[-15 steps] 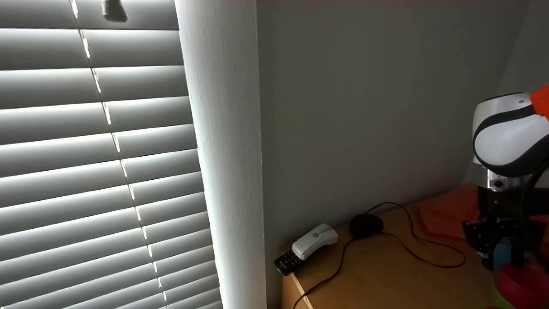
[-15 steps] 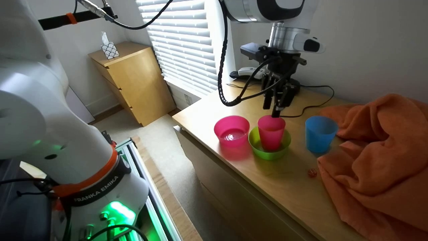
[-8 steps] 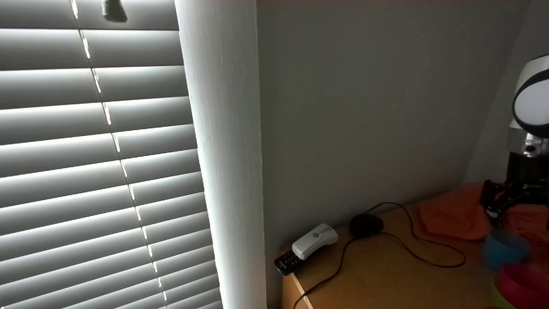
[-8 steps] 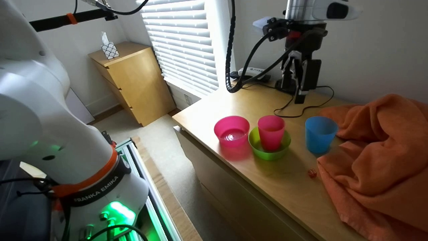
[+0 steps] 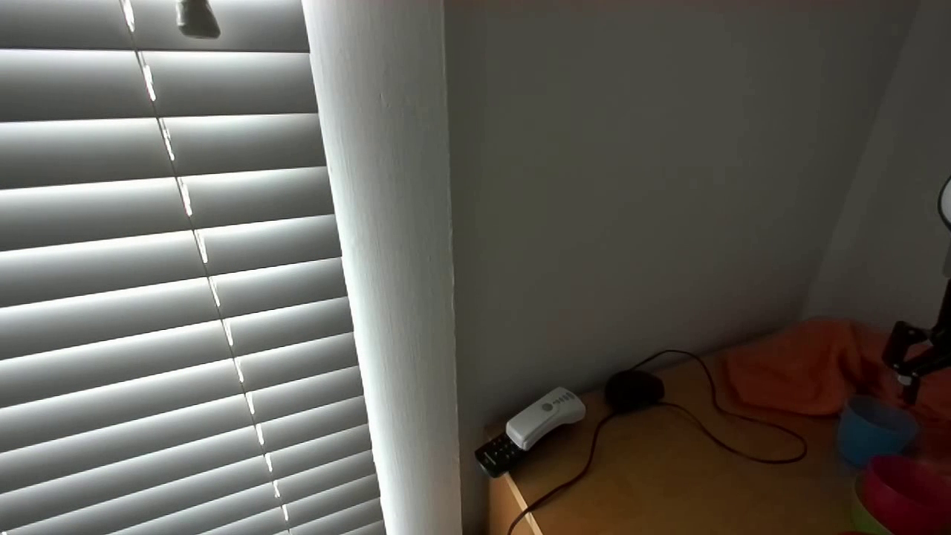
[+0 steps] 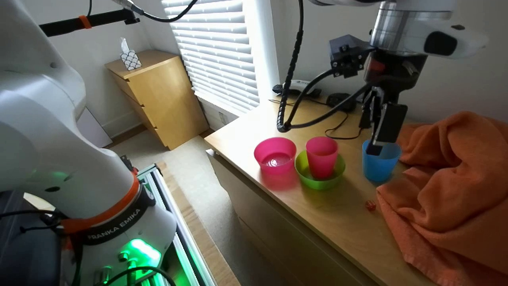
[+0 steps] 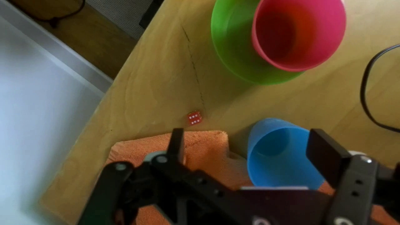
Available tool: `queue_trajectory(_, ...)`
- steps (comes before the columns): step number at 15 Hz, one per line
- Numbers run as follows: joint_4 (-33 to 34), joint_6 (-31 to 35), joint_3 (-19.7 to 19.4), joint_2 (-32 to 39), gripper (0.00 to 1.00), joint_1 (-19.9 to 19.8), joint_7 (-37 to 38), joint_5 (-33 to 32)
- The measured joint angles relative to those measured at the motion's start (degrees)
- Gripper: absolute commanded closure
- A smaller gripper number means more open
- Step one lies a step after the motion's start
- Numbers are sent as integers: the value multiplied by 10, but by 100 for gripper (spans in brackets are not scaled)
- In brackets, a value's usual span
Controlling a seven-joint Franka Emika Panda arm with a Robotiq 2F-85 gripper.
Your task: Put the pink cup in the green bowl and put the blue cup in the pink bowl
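Our arm (image 6: 43, 131) reaches out, and our hand (image 7: 247, 137) points downward, with its two fingers (image 7: 326, 153) wide apart.

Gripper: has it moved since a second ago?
Yes: in an exterior view, the gripper has moved away from the pink cup, toward the blue cup; both cups sit where they were.

Wooden tabletop (image 6: 341, 222) bearing | pink bowl (image 6: 275, 155) beside green bowl (image 6: 319, 184) | blue cup (image 6: 379, 169) | red die (image 6: 370, 205) near orange cloth (image 6: 452, 190) | black cable (image 7: 362, 89)

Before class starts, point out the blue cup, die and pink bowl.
Blue cup (image 6: 379, 169), in an exterior view: outer wall.
Die (image 7: 194, 118), in the wrist view: dotted face.
Pink bowl (image 6: 276, 158), in an exterior view: inner floor.
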Motion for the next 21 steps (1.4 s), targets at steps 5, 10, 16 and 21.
queue_trajectory(5, 0, 85, -3, 49, 3, -10, -8, 46)
queue_trajectory(10, 5, 117, 3, 84, 47, -10, -34, 95)
queue_trajectory(16, 16, 117, 13, 100, 92, -10, -49, 135)
queue_trajectory(21, 20, 114, 24, 92, 99, -6, -49, 139)
